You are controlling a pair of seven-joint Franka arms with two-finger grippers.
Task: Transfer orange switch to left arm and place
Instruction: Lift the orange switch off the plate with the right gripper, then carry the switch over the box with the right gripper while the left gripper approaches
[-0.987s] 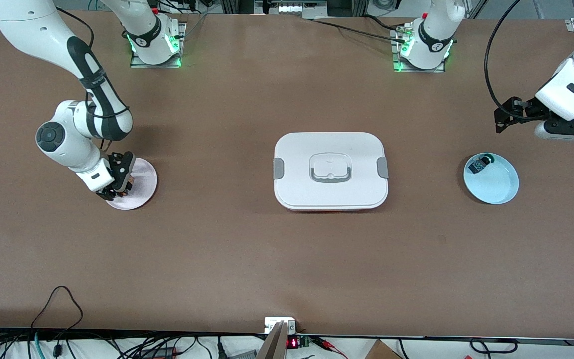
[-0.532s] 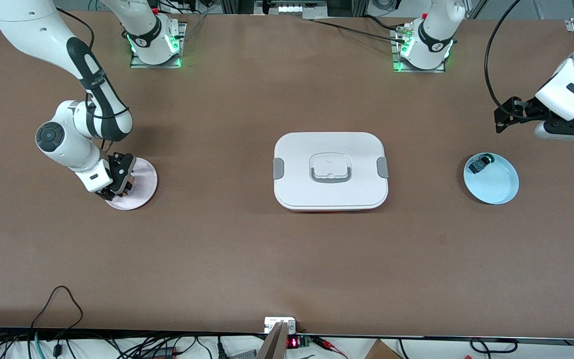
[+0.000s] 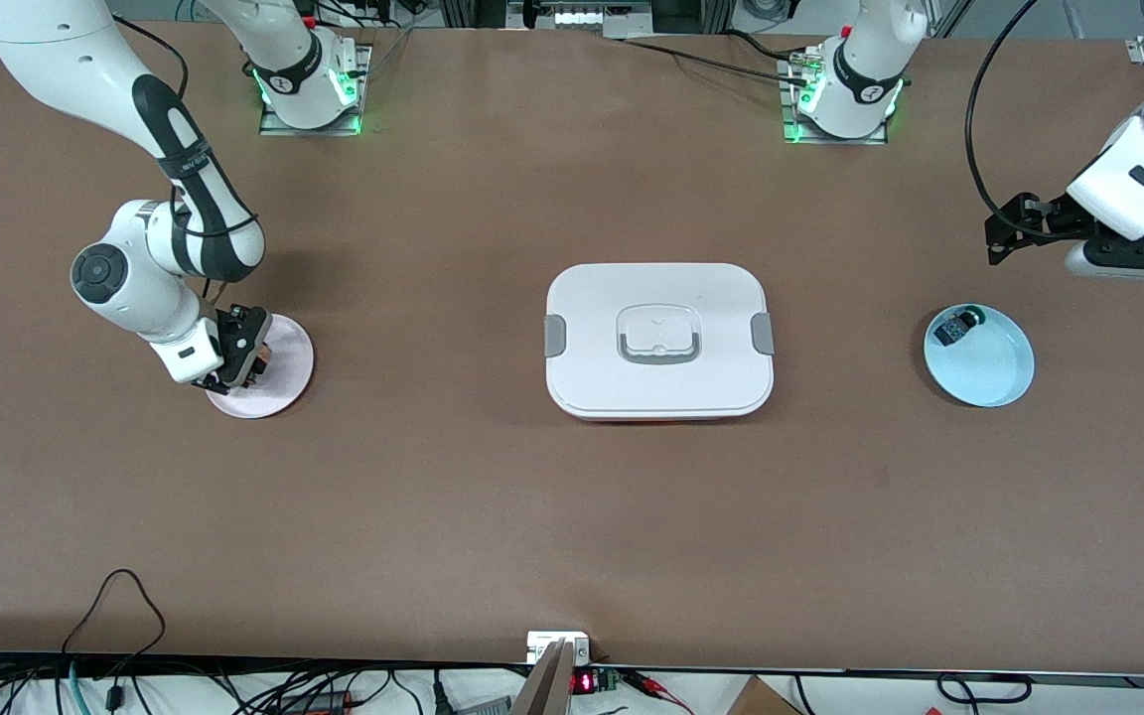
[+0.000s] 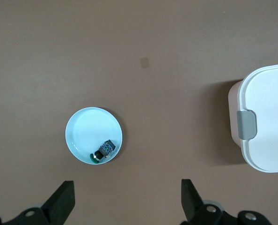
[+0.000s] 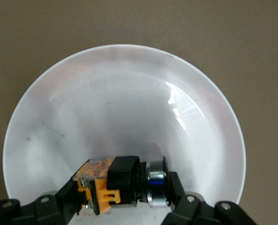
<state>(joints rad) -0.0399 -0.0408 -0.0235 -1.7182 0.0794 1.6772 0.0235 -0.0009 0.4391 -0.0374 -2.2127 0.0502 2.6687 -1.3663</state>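
The right arm (image 3: 135, 129) reaches down from its base along a bent elbow, with its wrist folded low over the pink plate (image 3: 274, 372) at its own end of the worktop (image 3: 433, 497). The right gripper (image 3: 234, 372) hangs over the plate's middle, and its fingers (image 5: 176, 187) are closed on the orange switch (image 5: 122, 185). In the right wrist view the switch lies sideways between the fingers, its orange end to one side, a black body in the middle and a silver ring at the other end, over the plate's pale bowl (image 5: 125, 108). Whether the switch touches the plate or hangs just above it cannot be told.

The left arm (image 3: 1143, 169) waits at its end of the worktop, wrist held high and pointing straight down. The left gripper (image 3: 1014, 233) is in the air above bare worktop near the blue plate (image 3: 989, 372), and its fingers (image 4: 64, 201) stand wide apart with nothing between them. The blue plate holds a small black-and-grey part with a green tip (image 3: 957, 325), lying by the rim that is farther from the front camera.

The white box (image 3: 658, 340) sits in the middle of the worktop between the two plates, well apart from both, with its lid on, grey clips at its two ends and a grey-edged handle in the lid's centre. Its corner (image 4: 265, 122) shows in the left wrist view.
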